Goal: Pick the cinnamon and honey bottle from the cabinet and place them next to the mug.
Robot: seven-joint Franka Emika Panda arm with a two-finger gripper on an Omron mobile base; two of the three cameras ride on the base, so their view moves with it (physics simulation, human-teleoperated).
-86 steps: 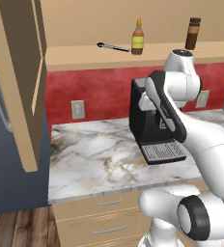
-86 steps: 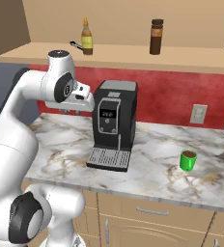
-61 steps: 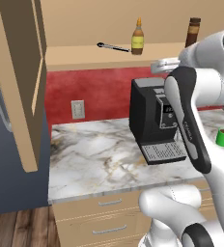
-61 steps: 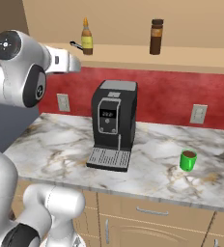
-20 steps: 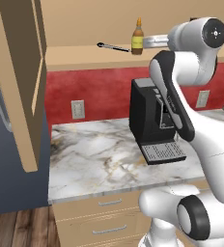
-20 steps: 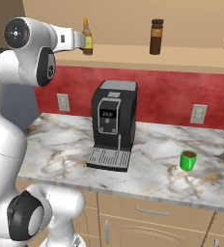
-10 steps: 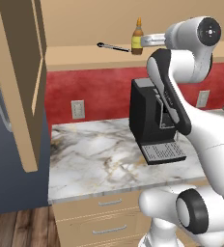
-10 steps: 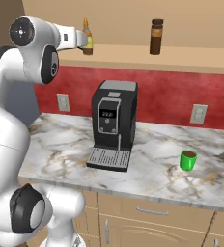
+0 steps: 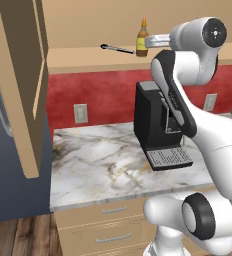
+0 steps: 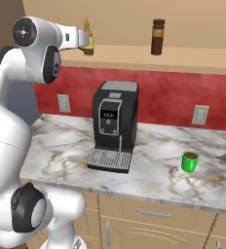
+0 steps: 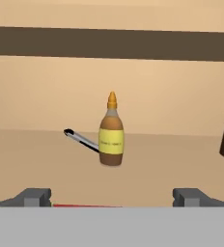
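Marble counter and red backsplash fill the lower frame, with the green mug (image 10: 189, 161) at right beside a black coffee machine (image 10: 113, 125). High on the open cabinet (image 9: 88, 52) shelf, the honey bottle (image 11: 111, 131) stands upright at centre, just ahead of the gripper (image 11: 113, 195), whose fingers are spread wide and empty; the cinnamon (image 10: 157, 36) stands well to its right.

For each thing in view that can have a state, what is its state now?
honey bottle: upright on the cabinet shelf, not gripped
cinnamon: upright on the same shelf, capped
cabinet: door open
mug: upright on the counter
gripper: open, facing the honey bottle
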